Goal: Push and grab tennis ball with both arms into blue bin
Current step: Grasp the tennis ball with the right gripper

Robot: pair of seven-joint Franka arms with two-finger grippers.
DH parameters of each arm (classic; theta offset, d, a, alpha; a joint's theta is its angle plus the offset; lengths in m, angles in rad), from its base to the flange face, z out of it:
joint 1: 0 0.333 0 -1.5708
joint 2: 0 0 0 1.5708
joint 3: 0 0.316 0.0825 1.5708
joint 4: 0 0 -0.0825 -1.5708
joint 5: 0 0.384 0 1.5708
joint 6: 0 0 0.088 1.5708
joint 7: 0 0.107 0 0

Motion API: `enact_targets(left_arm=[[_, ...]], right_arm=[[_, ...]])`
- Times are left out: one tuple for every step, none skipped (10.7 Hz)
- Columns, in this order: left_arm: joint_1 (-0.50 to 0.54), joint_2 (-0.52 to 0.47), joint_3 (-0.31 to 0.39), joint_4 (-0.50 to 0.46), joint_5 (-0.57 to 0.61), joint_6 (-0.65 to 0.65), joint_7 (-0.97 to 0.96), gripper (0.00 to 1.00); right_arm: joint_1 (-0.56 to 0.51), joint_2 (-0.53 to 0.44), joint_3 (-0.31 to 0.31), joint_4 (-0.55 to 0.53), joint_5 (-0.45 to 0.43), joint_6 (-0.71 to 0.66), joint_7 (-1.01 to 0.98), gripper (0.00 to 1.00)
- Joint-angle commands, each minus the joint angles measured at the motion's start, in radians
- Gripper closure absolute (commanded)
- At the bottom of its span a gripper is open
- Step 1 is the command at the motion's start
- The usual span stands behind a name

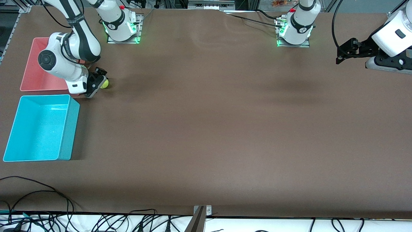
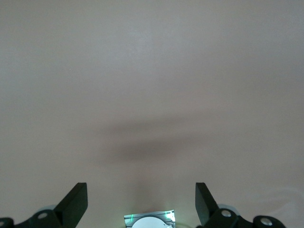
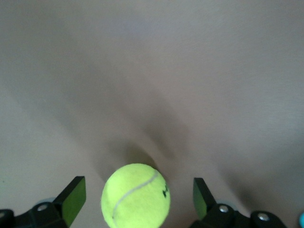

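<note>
Right hand (image 3: 135, 199) open, low on tabletop (image 1: 206, 129) — ball (image 3: 136, 195) between fingers, ungripped. Left hand (image 2: 141, 202) open, waiting over tabletop's edge.

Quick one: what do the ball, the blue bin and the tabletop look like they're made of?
Tennis ball: fuzzy yellow-green felt with a pale curved seam, matte; sits between the open right gripper fingers.
Blue bin: thin-walled, probably moulded plastic; smooth cyan with a faint speckled sheen inside.
Table: brown and matte, no glare; possibly a mat or laminate, can't tell which.
</note>
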Motion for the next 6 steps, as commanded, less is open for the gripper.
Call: enact_targets(left_arm=[[-0.017,0.02,0.014,0.036,-0.005,-0.024,-0.001,0.0],[-0.017,0.02,0.012,0.037,-0.003,-0.024,0.001,0.0],[-0.014,0.02,0.014,0.037,-0.003,-0.023,0.001,0.0],[-0.012,0.023,0.014,0.037,-0.006,-0.023,0.001,0.0],[-0.015,0.026,0.014,0.037,-0.009,-0.023,-0.01,0.0],[-0.006,0.034,0.02,0.049,-0.011,-0.015,-0.01,0.0]], right_arm=[[-0.008,0.004,0.002,-0.067,0.017,0.063,-0.063,0.0],[-0.008,0.004,0.002,-0.068,0.019,0.067,-0.084,0.0],[-0.008,0.012,0.002,-0.068,0.019,0.07,-0.084,0.0],[-0.008,0.018,0.002,-0.068,0.019,0.07,-0.089,0.0],[-0.017,0.019,-0.001,-0.068,0.017,0.071,-0.112,0.0],[-0.023,0.025,-0.001,-0.068,0.017,0.08,-0.135,0.0]])
